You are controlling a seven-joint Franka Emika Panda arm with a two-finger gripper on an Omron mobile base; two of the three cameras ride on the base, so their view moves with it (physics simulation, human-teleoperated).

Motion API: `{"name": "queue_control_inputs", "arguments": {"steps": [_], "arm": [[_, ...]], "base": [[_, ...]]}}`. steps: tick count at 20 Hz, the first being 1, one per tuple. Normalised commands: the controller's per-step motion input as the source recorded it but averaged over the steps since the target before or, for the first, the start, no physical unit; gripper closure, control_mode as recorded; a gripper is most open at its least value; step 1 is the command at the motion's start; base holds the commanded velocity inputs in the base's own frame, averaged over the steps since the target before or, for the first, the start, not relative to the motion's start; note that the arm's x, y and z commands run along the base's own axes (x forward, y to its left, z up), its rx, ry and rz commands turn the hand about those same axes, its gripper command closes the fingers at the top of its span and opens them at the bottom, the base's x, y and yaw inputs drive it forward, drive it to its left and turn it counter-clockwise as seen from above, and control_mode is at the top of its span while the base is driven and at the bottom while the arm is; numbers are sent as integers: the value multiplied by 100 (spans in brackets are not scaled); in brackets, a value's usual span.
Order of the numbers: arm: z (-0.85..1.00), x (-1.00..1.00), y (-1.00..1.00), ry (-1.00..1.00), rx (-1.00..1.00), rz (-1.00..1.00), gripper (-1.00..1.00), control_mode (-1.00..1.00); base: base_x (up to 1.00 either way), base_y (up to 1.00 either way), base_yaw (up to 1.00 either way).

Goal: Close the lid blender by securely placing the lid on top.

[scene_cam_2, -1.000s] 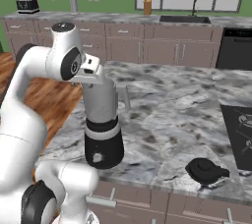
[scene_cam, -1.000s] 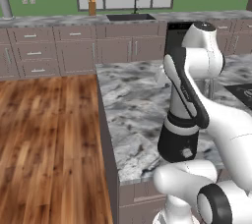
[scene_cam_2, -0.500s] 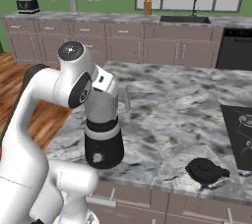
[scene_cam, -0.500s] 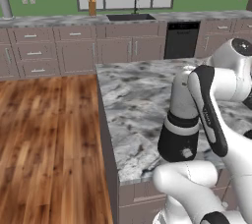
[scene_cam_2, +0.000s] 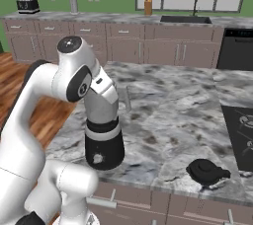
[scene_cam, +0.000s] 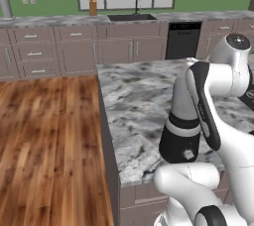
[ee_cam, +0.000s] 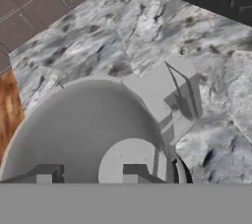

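Compared with the pictures of a second and half a second ago, the arm is seen folded lower and further over the blender (scene_cam_2: 104,140), with the jar only partly masked by the forearm in the left base view and plainly visible in the right one; the black base and pale band remain visible near the front edge of the tabletop (scene_cam_2: 168,105). In the hand view the open jar mouth (ee_cam: 83,125) is looked into from directly above, with the side handle (ee_cam: 179,98) off to the right, and no cap is seen on it. The pincer (ee_cam: 88,174) is shown by two dark tips at the bottom of that view, set moderately apart with nothing between them. The lid (scene_cam_2: 206,171) lies flat on the tabletop, well apart from the blender toward the right front edge, near the cooktop (scene_cam_2: 242,135). It is judged that the lid has not yet been fetched; the pincer is placed over the jar, away from the lid.
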Motion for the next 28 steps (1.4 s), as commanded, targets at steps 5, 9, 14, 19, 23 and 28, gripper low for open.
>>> {"name": "queue_control_inputs", "arguments": {"steps": [5, 9, 14, 19, 23, 28], "arm": [[-22, -74, -91, 0, 11, -11, -100, -100], [-4, -82, -86, 0, 12, -3, -100, -100], [23, -70, -63, 0, 13, 0, -100, -100], [52, -67, -43, 0, 11, 0, -100, -100], [19, -76, -38, 0, 9, 0, -100, -100], [-41, -59, -36, 0, 1, 0, -100, -100]], "base": [[0, 0, 0], [0, 0, 0], [0, 0, 0], [0, 0, 0], [0, 0, 0], [0, 0, 0]]}}
